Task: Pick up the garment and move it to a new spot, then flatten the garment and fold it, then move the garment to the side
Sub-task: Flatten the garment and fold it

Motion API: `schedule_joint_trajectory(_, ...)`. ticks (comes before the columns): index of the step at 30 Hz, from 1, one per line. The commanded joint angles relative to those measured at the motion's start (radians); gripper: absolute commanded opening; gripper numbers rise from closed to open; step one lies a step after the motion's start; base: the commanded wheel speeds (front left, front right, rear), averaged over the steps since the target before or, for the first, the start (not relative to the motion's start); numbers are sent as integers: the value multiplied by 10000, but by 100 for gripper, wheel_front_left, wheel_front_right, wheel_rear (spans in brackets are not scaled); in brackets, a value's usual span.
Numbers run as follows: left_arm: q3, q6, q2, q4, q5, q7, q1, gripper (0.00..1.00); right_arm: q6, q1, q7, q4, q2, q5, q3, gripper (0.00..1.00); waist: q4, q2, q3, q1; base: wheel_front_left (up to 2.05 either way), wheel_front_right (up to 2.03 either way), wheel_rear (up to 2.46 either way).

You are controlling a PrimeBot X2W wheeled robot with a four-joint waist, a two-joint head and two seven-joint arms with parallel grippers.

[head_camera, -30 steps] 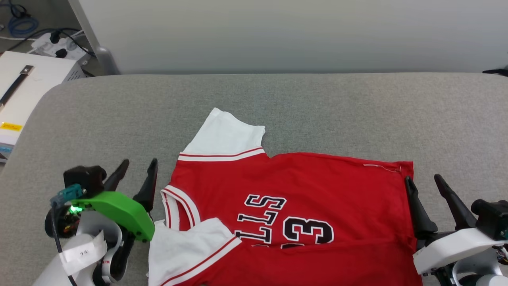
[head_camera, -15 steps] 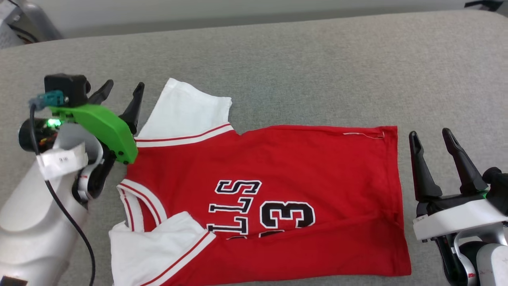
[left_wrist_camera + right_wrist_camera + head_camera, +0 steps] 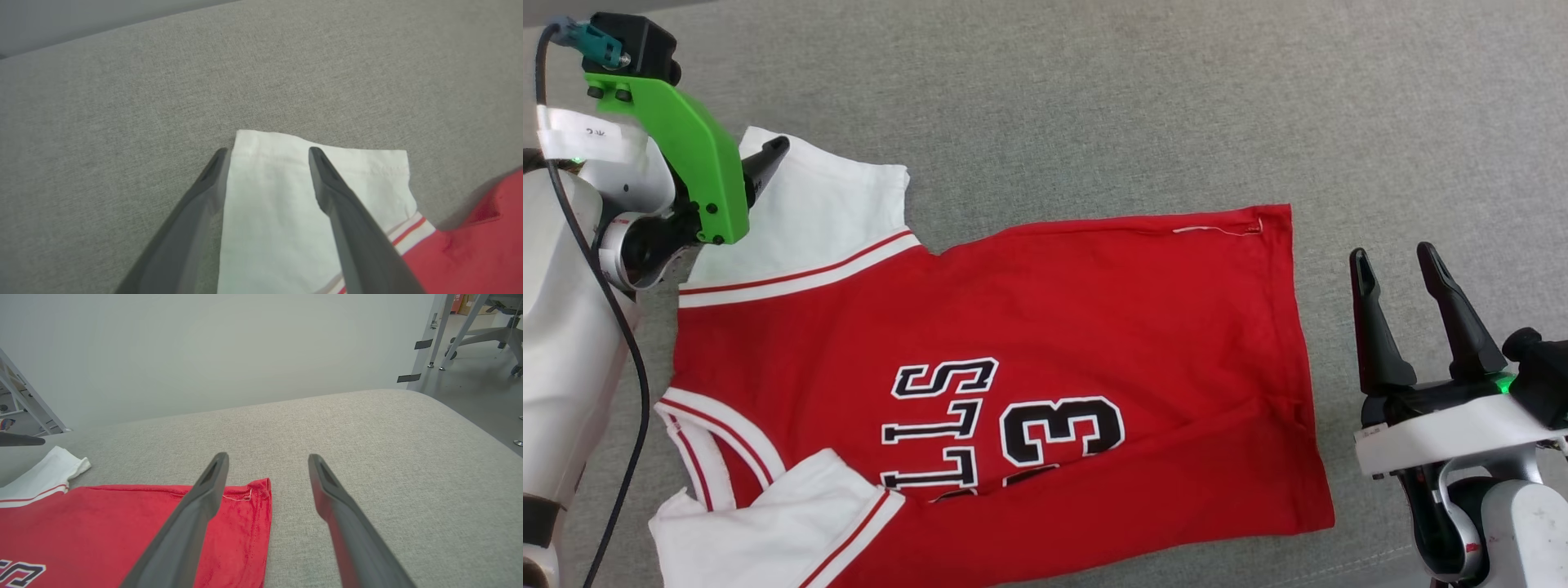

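Jaws wide on both: our left gripper [image 3: 265, 152] hangs over one white sleeve of the red "BULLS" 23 jersey shirt [image 3: 1111, 318] spread on the grey fabric table [image 3: 1094, 98]; our right gripper [image 3: 1395, 260] sits just beside its hem.

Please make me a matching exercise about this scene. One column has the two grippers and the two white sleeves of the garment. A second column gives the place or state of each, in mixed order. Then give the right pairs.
Column one:
1. left gripper
2. right gripper
3. near sleeve
4. far sleeve

Column two:
A. lies beside the collar, partly over it
B. open, over the grey surface beside the red hem
C. spread out on the grey surface
D. open, above a white sleeve

Pairs: 1-D, 2-B, 3-A, 4-C.
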Motion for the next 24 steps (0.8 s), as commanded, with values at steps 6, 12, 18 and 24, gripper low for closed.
schedule_joint_trajectory(6, -367, -62, 158, 969, -41, 828, -444, 100, 2, -233, -211, 245, 100, 317, 139, 100, -474, -1, 608, -1, 0, 0, 0)
schedule_joint_trajectory(12, -734, -2, -162, 1991, -267, 2013, -209, 100, 2, -413, -246, 446, 41, 516, 353, 100, -524, -1, 641, -1, 0, 0, 0)
schedule_joint_trajectory(18, -836, 151, -589, 2344, -674, 3012, -77, 0, 2, -488, -233, 603, -27, 782, 238, 100, -493, -1, 638, -1, 0, 0, 0)
schedule_joint_trajectory(24, -782, 212, -874, 2385, -753, 2652, -42, 0, 2, -577, 21, 768, -238, 1178, 117, 100, -385, -1, 521, -1, 0, 0, 0)
